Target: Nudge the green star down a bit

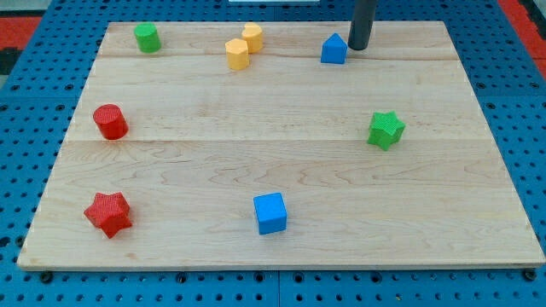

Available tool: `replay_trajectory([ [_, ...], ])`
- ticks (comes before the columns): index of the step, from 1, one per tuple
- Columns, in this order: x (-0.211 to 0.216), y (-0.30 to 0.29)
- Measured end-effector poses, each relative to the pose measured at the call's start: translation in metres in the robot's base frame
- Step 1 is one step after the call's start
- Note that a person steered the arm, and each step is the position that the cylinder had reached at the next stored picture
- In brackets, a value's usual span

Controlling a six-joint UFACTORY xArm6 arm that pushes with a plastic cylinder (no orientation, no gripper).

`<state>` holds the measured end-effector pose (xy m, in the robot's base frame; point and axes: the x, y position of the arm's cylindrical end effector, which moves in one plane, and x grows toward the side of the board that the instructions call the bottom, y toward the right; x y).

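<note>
Camera view: my tip (358, 48) stands upright, fingerless, well above green star (386, 130).

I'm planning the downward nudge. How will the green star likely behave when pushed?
The green star looks squat and flat-based, so it probably slides rather than tips. Its points may make it rotate under an off-centre push. My tip is well up the table from it.

On the tabletop (281, 162), my tip (358, 48) stands near the view's top, just right of the blue house-shaped block (333, 49). Left of that block, two yellow blocks (244, 46) touch each other; the green cylinder (147, 37) sits at the top left. The green star (386, 130) lies at the right, well below my tip. The red cylinder (110, 122) lies at the left, the red star (108, 213) below it, and the blue cube (270, 213) at bottom centre.
</note>
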<state>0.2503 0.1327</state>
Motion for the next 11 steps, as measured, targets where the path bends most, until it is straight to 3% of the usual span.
replay_trajectory([
  [5,0.003,0.008],
  [7,0.127,0.029],
  [8,0.157,0.009],
  [9,0.173,0.063],
  [11,0.175,0.073],
])
